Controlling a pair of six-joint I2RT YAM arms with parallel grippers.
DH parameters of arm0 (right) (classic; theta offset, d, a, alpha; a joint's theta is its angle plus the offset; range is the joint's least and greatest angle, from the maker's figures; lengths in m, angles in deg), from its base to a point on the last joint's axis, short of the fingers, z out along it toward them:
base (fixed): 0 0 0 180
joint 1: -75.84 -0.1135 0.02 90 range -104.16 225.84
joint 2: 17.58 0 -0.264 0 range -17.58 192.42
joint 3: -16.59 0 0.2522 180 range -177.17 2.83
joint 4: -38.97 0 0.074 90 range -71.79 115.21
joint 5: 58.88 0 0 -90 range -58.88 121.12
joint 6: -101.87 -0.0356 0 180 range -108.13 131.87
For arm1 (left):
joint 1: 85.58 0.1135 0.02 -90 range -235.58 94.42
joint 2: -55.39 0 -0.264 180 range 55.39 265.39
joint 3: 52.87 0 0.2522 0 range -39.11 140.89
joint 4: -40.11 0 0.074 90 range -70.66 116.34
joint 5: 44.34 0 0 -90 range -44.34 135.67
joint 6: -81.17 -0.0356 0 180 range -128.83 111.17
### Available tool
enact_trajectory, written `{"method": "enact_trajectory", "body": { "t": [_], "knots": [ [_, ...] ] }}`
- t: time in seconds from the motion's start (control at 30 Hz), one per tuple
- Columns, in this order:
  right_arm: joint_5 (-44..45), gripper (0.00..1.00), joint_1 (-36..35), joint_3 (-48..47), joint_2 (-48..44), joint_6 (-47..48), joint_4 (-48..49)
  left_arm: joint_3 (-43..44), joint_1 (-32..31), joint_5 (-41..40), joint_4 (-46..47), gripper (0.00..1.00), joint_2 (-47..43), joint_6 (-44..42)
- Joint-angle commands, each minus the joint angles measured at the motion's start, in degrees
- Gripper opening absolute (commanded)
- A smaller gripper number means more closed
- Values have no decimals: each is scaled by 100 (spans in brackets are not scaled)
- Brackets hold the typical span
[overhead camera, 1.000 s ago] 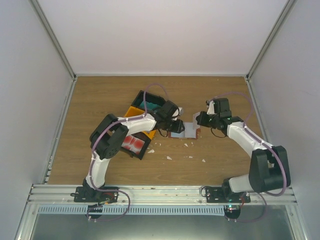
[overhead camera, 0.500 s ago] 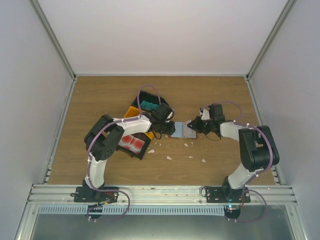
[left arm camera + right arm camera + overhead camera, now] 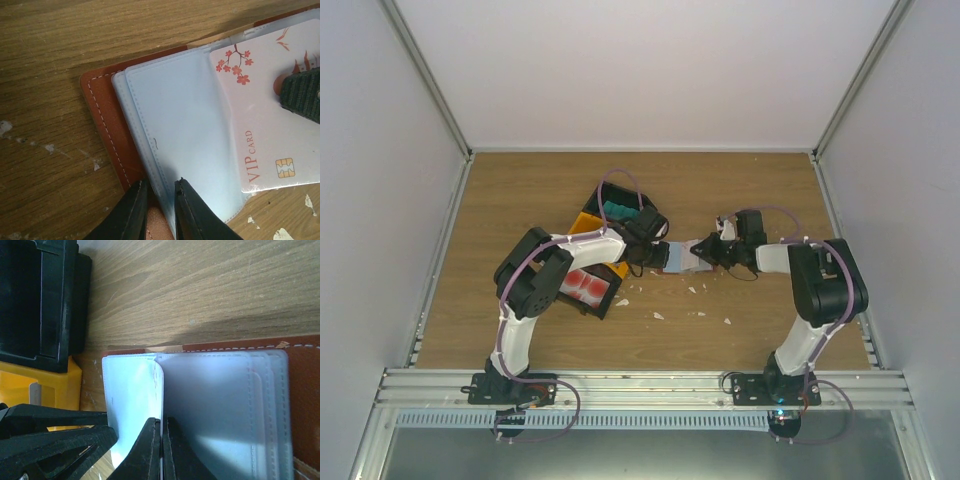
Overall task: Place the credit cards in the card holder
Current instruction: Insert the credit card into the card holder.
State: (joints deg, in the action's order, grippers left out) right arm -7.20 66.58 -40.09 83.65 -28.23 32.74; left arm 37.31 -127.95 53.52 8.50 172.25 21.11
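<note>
The holder [image 3: 102, 120] lay open on the table [image 3: 520, 190], about midway between the two arms, its brown stitched leather underneath and a fan of clear sleeves [image 3: 175, 125] spread on top. Across the far part of those sleeves sat one card [image 3: 265, 125], white with red blossoms, a gold chip and "VIP CARD" printed on it. From where I stood I couldn't tell whether its edge was inside a pocket or only lying on the plastic.

The right gripper [image 3: 161, 425] had its fingers drawn almost together on that card's edge. One ribbed finger [image 3: 302, 95] pressed on the printed face.

The left gripper [image 3: 160, 182] came in from the opposite side. Its fingers were narrow, still apart and closing around the near edge of the sleeves where they met the leather.

Just behind the left gripper stood the bins. A black bin [image 3: 603, 196] held teal cards [image 3: 618, 210], a yellow bin [image 3: 586, 224] was hard against it, and nearer the left arm's base an open black tray [image 3: 597, 309] held red cards [image 3: 586, 287]. Small white flecks [image 3: 658, 315] dotted the wood in front of the holder.
</note>
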Motion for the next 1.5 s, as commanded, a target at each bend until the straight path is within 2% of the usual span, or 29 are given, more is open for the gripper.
{"method": "enact_trajectory", "body": {
  "t": [0.0, 0.5, 0.8, 1.0, 1.47],
  "knots": [
    [-9, 1, -5, 126, 232, -78, 56, 61, -34, -162, -266, 19, 284, -72],
    [-218, 0, -176, 133, 564, -288, 297, 151, -87, -165, -333, 17, 347, -163],
    [684, 1, -160, 403, -44, -431, -230, 163, -87, -342, -401, 15, 355, -59],
    [839, 0, -147, 531, -182, -561, -365, 236, -79, -299, -394, 13, 415, -47],
    [-140, 0, -190, 438, 529, -482, 251, 364, -87, -135, -405, 13, 521, -172]
  ]
}}
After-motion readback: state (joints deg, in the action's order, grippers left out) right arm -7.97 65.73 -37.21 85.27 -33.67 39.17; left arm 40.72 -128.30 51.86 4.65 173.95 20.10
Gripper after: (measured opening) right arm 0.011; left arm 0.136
